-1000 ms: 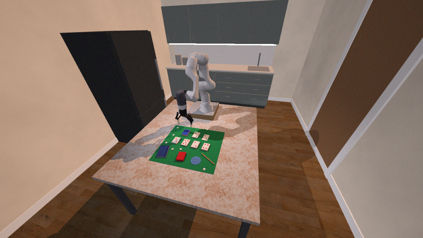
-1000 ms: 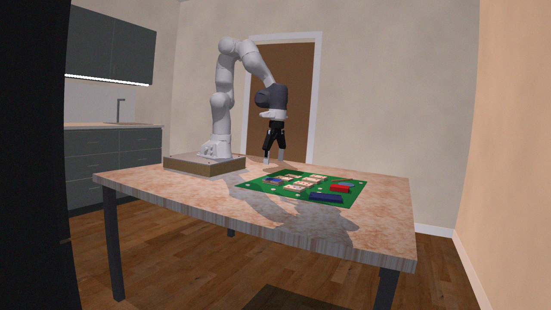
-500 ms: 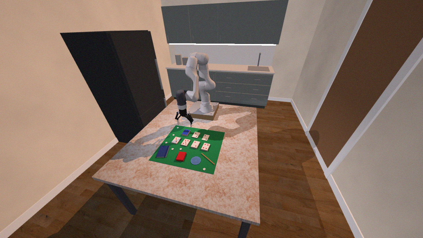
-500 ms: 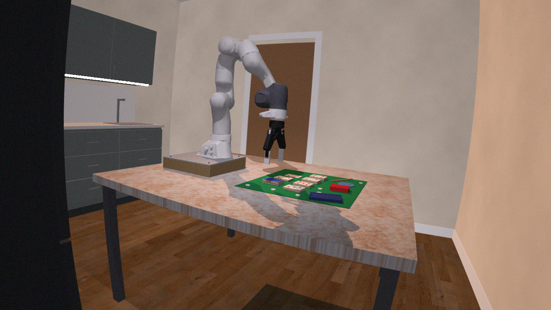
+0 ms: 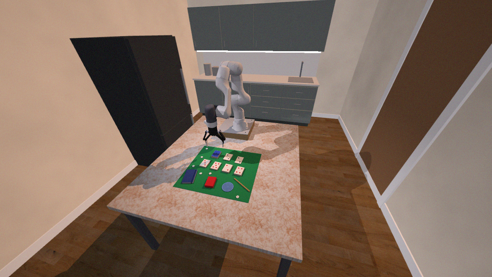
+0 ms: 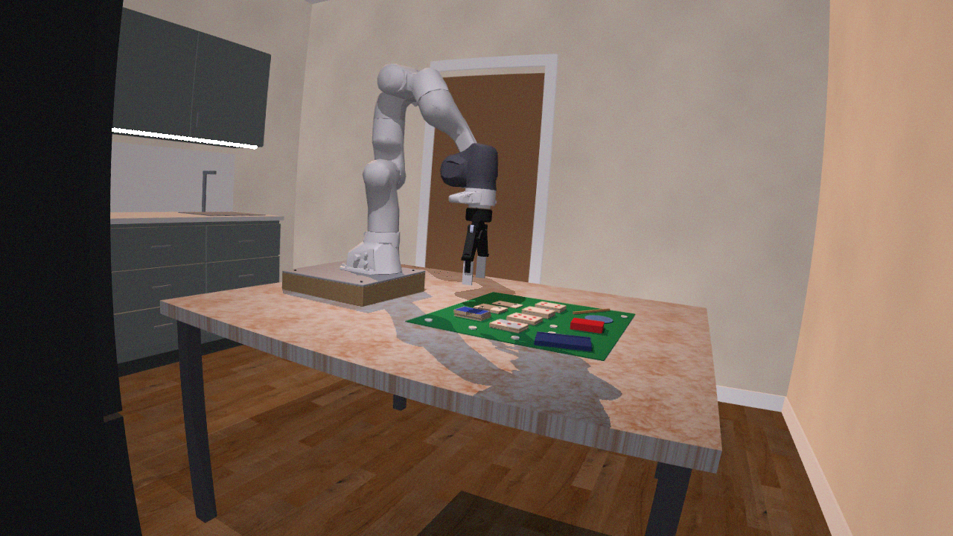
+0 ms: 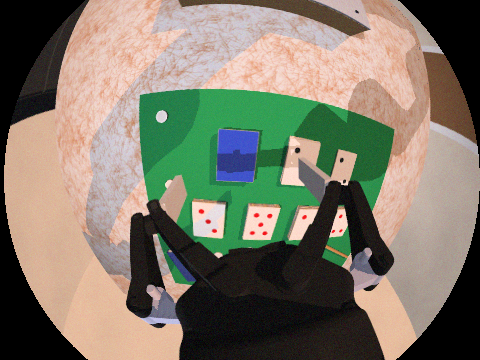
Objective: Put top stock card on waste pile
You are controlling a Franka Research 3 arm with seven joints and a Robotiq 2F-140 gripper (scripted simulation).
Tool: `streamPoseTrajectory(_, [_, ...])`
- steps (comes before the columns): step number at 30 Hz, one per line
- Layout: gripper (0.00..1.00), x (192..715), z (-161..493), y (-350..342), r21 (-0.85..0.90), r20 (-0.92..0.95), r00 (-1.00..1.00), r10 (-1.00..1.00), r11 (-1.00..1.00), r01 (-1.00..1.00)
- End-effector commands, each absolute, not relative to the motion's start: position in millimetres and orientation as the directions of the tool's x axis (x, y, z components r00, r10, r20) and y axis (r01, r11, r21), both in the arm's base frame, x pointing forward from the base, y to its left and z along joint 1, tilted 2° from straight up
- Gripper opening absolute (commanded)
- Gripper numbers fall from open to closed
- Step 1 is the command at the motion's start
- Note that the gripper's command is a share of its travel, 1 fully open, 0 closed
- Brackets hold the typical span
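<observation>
Beige walls and a wood-plank floor [image 5: 330,192] — grey kitchen cabinets [image 5: 261,25] over a counter with a sink [image 5: 300,79]. A black refrigerator [image 5: 137,92] stands beside the marble-topped table [image 5: 213,220]; a brown door [image 6: 493,166] shows behind the pincer.

No words, brands or numerals are readable anywhere; the face-up cards [image 5: 215,165] show only red pips.

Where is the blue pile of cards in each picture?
Top: the blue stock pile is at the green mat's far left corner, just below the open gripper.
Exterior: the pile is at the mat's near left end.
Wrist: the pile is a blue rectangle left of centre.
Shared landmark: the waste card lies right beside it.
</observation>
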State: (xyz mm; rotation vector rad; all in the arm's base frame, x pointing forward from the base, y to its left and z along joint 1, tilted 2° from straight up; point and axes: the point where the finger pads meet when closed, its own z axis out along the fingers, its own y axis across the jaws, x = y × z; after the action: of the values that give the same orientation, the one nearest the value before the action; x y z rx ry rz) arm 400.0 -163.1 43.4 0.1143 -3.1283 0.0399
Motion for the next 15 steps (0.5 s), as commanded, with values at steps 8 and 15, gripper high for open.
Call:
streamPoseTrajectory(8, [1.00, 400.0, 42.6, -163.4, -0.017, 0.022, -0.852, -0.523, 0.852, -0.523])
streamPoseTrajectory(15, [1.00, 400.0, 42.6, -163.4, -0.012, 0.025, -0.738, -0.674, 0.738, -0.675])
